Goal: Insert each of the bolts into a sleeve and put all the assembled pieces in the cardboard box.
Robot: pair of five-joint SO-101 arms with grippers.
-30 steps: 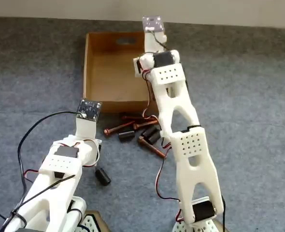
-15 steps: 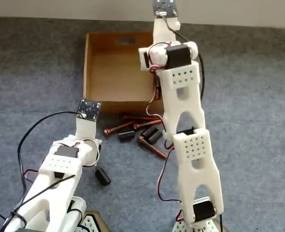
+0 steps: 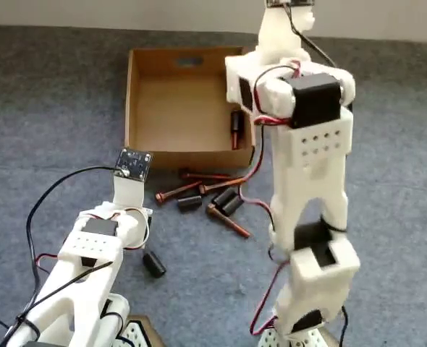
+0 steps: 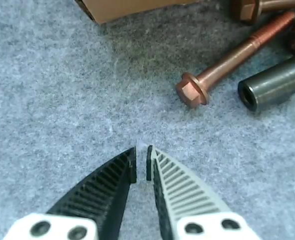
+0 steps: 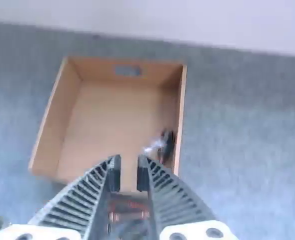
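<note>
Broadly, the grey worktop (image 3: 47, 94) is carrying everything, and the cardboard box (image 3: 170, 108) is sitting open-topped at its far side. My right arm (image 3: 311, 144) is standing tall beside the box's right wall, while my left arm (image 3: 90, 253) is crouching low at the near side. My right gripper (image 5: 128, 172) is hanging above the box and looking down into it. Its jaws are drawn in to a thin slit and are gripping nothing. My left gripper (image 4: 141, 162) is hovering just over bare worktop, near a corner of the box, with its jaws likewise all but meeting and holding nothing. One assembled piece (image 3: 236, 129) is lying inside the box against the right wall, so I am counting that one as done. Everything else is waiting outside. The loose bolts (image 3: 177, 191), four as far as I can count, are lying scattered just in front of the box's front wall. Three dark sleeves (image 3: 224, 196) are lying mixed in among them, and a fourth sleeve (image 3: 153, 264) is lying apart, close to my left arm. The nearest bolt (image 4: 227, 60) is pointing its hexagonal head toward my left gripper, with an open-ended sleeve (image 4: 275, 82) just beside it. I am judging the job to be in its early part, with none of the loose bolts seated in a sleeve yet. Each pair needs joining and carrying to the box.
</note>
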